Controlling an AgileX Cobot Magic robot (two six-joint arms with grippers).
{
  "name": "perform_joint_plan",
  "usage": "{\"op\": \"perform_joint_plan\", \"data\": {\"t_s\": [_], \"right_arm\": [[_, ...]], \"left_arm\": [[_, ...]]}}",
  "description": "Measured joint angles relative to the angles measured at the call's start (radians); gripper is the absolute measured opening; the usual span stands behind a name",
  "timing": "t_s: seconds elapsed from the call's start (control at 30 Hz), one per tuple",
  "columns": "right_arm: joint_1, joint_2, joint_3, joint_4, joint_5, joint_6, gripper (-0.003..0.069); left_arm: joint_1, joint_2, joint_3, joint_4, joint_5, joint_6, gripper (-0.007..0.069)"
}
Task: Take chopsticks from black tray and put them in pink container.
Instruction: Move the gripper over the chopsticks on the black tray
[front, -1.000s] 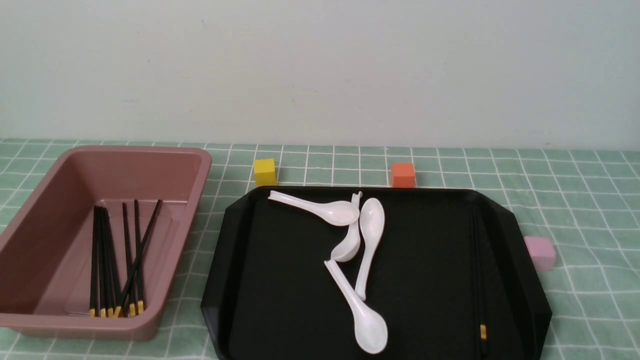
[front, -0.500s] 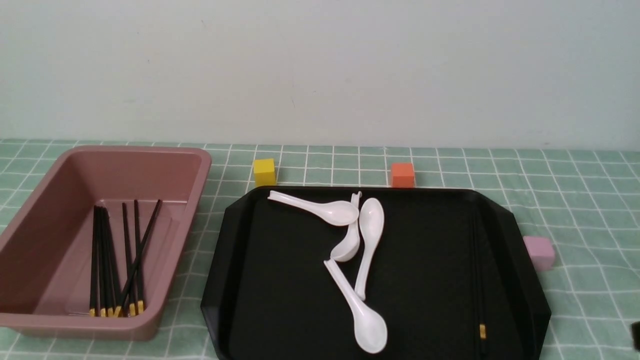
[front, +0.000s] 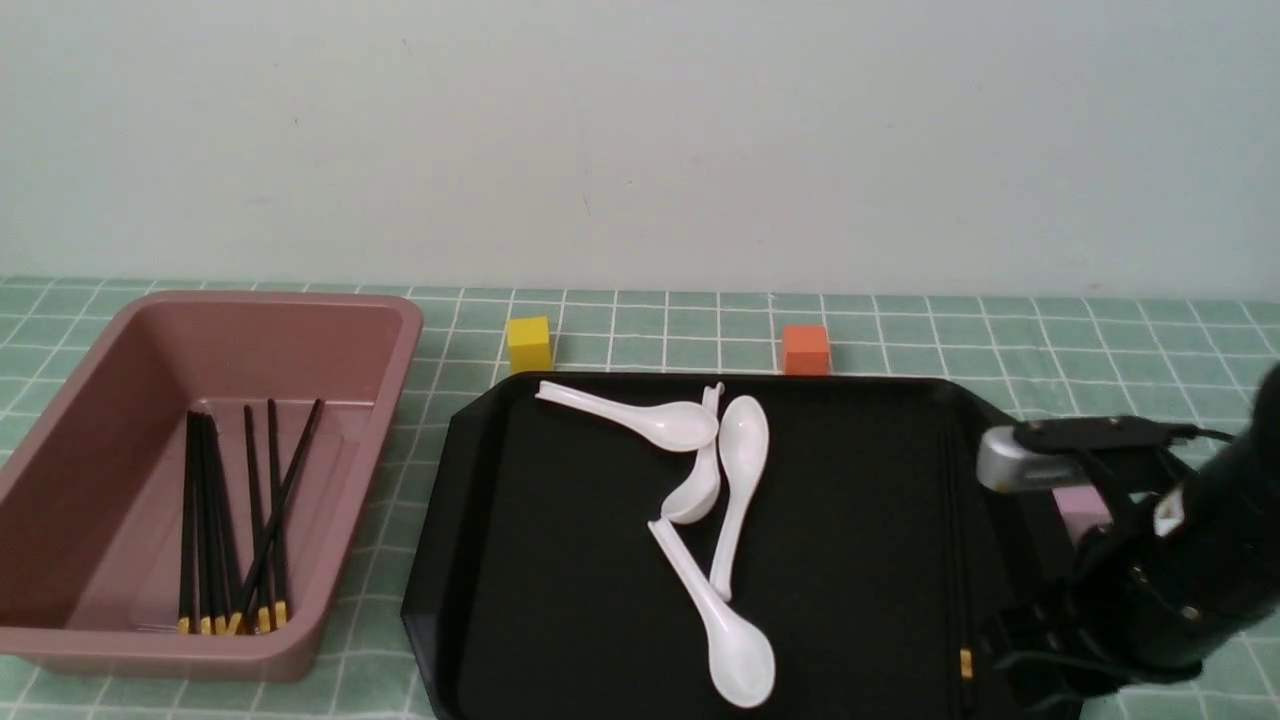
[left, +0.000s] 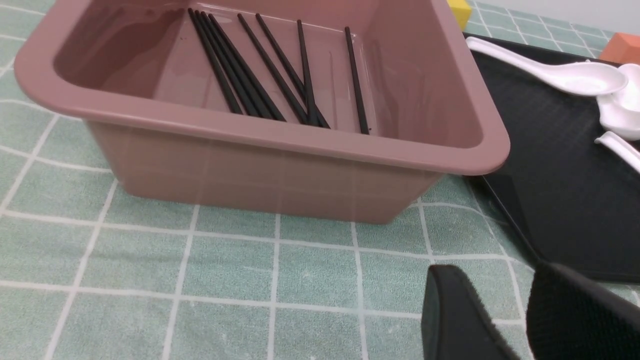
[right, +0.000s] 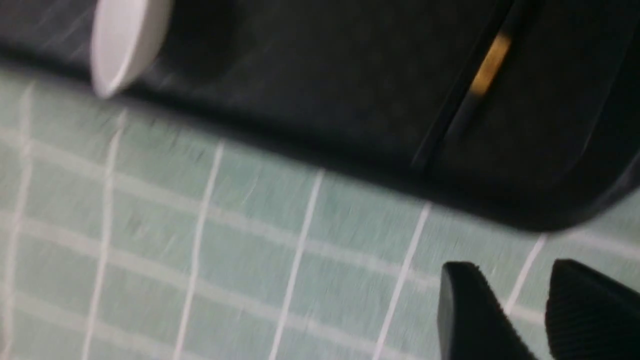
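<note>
The black tray (front: 560, 560) lies right of the pink container (front: 120, 350). One of the chopsticks (front: 958, 560) rests along the tray's right side, its yellow band (right: 490, 62) near the front rim. Several more chopsticks (front: 230, 520) lie inside the container (left: 300, 135). My right arm (front: 1180, 560) hangs over the tray's right front corner. Its gripper (right: 510, 280) is open over the checked cloth just outside the tray's rim, short of the chopstick, with nothing between the fingers. My left gripper (left: 495, 280) is open and empty above the cloth, near the container's front corner and the tray's edge.
Several white soup spoons (front: 720, 480) lie crossed in the middle of the tray. A yellow cube (front: 529, 343) and an orange cube (front: 806, 349) stand behind the tray. A pale pink cube (front: 1085, 510) sits at the tray's right, partly hidden by my right arm.
My right arm has come into the front view from the lower right and now covers the tray's right front corner and part of the pale pink cube. Nothing else moved.
</note>
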Motion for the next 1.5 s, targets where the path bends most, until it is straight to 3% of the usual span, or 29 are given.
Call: {"op": "perform_joint_plan", "data": {"t_s": [0.2,0.4,1.0,1.13,1.27,1.5], "right_arm": [[0.09,0.166,-0.14,-0.189,-0.022,0.29,0.0253],[0.095,0.302,-0.209,-0.218,-0.035,0.375,0.0267],[0.095,0.418,-0.235,-0.228,-0.033,0.432,0.0315],[0.095,0.418,-0.236,-0.227,-0.032,0.434,0.0269],[0.095,0.418,-0.236,-0.221,-0.029,0.433,0.0127],[0.096,0.395,-0.24,-0.216,0.021,0.396,0.0129]], "left_arm": [[0.0,0.0,0.0,0.0,0.0,0.0,0.0239],[0.0,0.0,0.0,0.0,0.0,0.0,0.0238],[0.0,0.0,0.0,0.0,0.0,0.0,0.0238],[0.0,0.0,0.0,0.0,0.0,0.0,0.0238],[0.0,0.0,0.0,0.0,0.0,0.0,0.0238],[0.0,0.0,0.0,0.0,0.0,0.0,0.0238]]}}
